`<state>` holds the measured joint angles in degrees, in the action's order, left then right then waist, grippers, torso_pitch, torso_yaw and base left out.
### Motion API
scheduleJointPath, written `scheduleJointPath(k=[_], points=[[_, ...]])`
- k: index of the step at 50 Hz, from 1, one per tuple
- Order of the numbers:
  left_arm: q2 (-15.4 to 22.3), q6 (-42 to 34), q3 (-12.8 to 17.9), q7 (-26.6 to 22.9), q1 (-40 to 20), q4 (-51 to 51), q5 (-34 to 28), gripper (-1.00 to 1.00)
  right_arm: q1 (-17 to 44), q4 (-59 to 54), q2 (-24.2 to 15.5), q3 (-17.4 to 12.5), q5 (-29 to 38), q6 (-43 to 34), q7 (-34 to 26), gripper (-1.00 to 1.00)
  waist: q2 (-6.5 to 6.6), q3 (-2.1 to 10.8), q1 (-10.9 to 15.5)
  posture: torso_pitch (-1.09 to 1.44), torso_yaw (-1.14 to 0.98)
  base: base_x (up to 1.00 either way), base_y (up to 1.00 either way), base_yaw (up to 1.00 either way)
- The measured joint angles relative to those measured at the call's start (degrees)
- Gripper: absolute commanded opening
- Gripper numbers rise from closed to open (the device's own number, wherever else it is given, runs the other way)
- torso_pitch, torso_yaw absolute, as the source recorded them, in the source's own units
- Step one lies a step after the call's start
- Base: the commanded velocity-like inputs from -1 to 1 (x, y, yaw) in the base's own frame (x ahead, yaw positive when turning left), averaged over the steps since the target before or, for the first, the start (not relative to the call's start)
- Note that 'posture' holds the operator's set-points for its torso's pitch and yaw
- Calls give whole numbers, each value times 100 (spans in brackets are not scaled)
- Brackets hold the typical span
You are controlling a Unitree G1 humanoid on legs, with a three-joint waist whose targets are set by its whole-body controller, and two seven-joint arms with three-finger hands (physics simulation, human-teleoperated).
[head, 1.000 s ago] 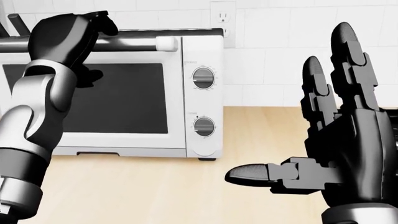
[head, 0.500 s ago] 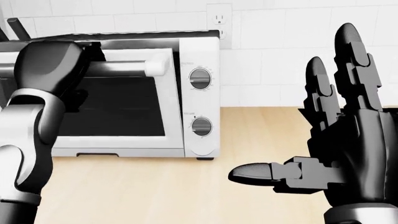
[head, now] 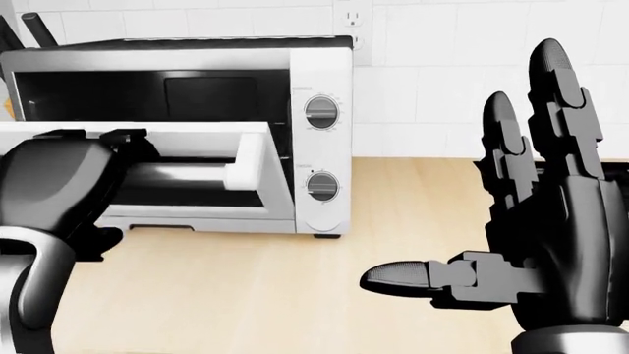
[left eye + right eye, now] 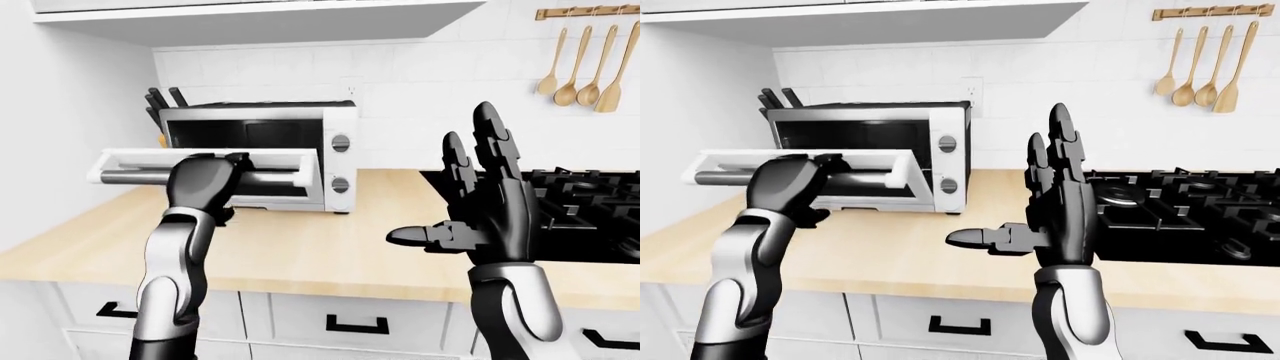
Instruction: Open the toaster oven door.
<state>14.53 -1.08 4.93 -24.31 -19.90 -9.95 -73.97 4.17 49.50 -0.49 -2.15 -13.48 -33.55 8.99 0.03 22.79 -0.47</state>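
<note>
Door [image 4: 205,159] has swung from near-upright to roughly halfway down since the earlier frames, handle [image 3: 186,177] dropping with it. Left hand [image 4: 205,184] is curled round the handle bar near its middle; fingers mostly hidden behind the knuckles. Bar's long axis runs left-right, across the palm; hinge lies beyond the hand at the oven [image 4: 262,157] base, so any further travel is downward. Right hand [image 3: 511,254] is spread wide, idle, well apart. Oven stands on the desk [image 4: 330,247] against the wall, cavity dark, two dials [image 3: 322,112] at right. Judged about half done.
</note>
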Motion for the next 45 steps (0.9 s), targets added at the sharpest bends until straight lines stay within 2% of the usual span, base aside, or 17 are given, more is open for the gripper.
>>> scheduleJointPath(k=[5, 13, 21, 27, 36, 45], points=[[-75, 37, 39, -356, 337, -412, 44, 57, 2, -54, -1, -21, 3, 35, 2, 100, -18, -28, 27, -60, 0, 0, 0, 0], [-231, 110, 85, -720, 858, -867, 87, 61, -19, -125, -4, -33, -16, 102, -24, 100, -33, -90, 51, -60, 0, 0, 0, 0], [-437, 8, 314, -1639, 1573, -1831, 286, 60, 22, 36, -14, -59, -41, -8, 52, 100, -53, -165, 82, -60, 0, 0, 0, 0], [-529, 116, 533, -2140, 2054, -2639, 529, 58, 17, 70, -5, -20, -63, -62, 59, 100, -64, -170, 115, -60, 0, 0, 0, 0], [-729, 579, 800, -2482, 2696, -3239, 662, 57, -9, 55, 1, -13, -47, -42, 65, 100, -84, -150, 176, -60, 0, 0, 0, 0], [-981, 1222, 1359, -2479, 3327, -3347, 856, 59, -28, 16, 8, 9, -29, 1, 54, 100, -61, -83, 195, -60, 0, 0, 0, 0]])
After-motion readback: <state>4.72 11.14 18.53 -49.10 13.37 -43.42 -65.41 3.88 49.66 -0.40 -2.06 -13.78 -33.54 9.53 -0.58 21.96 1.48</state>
